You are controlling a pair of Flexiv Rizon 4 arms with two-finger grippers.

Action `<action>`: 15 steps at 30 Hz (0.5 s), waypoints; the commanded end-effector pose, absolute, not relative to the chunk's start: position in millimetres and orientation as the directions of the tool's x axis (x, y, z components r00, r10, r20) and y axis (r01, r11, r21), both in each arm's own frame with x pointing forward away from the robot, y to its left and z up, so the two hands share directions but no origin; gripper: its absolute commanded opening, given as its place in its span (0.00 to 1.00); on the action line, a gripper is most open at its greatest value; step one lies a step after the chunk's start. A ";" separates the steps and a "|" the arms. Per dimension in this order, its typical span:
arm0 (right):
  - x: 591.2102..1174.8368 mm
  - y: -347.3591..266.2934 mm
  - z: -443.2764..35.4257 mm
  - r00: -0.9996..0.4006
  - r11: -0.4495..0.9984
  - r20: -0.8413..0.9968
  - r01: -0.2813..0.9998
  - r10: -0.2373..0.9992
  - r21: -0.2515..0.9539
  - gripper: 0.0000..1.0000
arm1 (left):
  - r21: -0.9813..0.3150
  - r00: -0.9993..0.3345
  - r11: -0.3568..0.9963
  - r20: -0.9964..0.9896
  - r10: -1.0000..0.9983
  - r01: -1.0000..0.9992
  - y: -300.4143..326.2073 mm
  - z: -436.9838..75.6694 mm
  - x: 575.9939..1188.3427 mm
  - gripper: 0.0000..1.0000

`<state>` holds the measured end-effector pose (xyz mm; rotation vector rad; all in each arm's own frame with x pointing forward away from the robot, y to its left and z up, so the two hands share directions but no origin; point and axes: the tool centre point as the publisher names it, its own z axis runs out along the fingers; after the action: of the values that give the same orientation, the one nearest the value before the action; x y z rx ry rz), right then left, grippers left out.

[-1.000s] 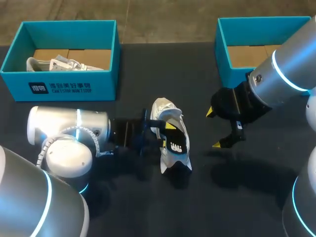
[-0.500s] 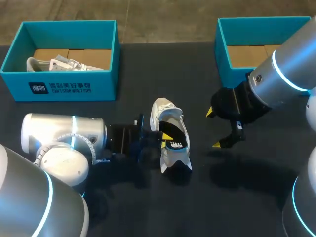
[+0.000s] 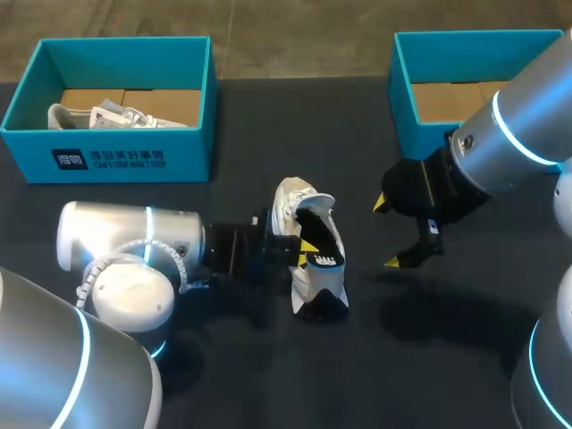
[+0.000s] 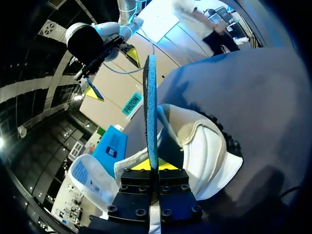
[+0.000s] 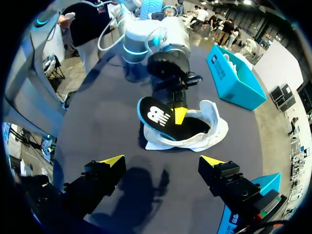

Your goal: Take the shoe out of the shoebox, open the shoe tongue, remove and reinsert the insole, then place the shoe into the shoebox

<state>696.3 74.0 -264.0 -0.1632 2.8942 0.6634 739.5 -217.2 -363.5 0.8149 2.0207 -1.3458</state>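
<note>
Insole is tilting up more than 0.5 s ago, partly out of the white shoe lying on the table. Left gripper is pinching the insole's edge. Right gripper is hovering beside the shoe, fingers spread wide, empty.

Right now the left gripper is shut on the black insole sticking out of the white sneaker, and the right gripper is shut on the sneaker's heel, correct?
Not quite. The right gripper is open and holds nothing; it hangs clear of the white sneaker, as the right wrist view shows. The left gripper is indeed shut on the black insole sticking out of it.
</note>
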 end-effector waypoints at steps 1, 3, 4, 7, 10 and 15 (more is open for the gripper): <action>696.4 74.4 -264.9 -0.980 0.895 -0.187 -0.144 -0.069 0.423 1.00 | -0.583 -0.651 0.320 -0.738 0.177 0.747 -217.7 -367.9 745.5 0.00; 696.4 74.4 -264.9 -0.980 0.895 -0.187 -0.144 -0.069 0.423 1.00 | -0.580 -0.649 0.326 -0.743 0.164 0.747 -214.4 -363.6 744.5 0.00; 696.4 74.4 -264.9 -0.980 0.895 -0.187 -0.144 -0.069 0.423 1.00 | -0.580 -0.649 0.327 -0.744 0.161 0.746 -213.3 -360.8 743.6 0.29; 696.4 74.4 -264.9 -0.980 0.895 -0.187 -0.144 -0.069 0.423 1.00 | -0.578 -0.640 0.314 -0.754 0.146 0.753 -213.4 -350.2 738.7 0.42; 696.4 74.4 -264.9 -0.980 0.895 -0.187 -0.144 -0.069 0.423 1.00 | -0.576 -0.632 0.301 -0.762 0.140 0.760 -215.0 -342.0 733.0 0.38; 696.4 74.4 -264.9 -0.980 0.895 -0.187 -0.144 -0.069 0.423 1.00 | -0.571 -0.624 0.285 -0.767 0.148 0.770 -218.4 -336.5 723.2 0.29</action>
<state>696.3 73.9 -264.0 -0.1633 2.8942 0.6633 728.8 -221.4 -337.7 0.8207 1.9653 -1.3623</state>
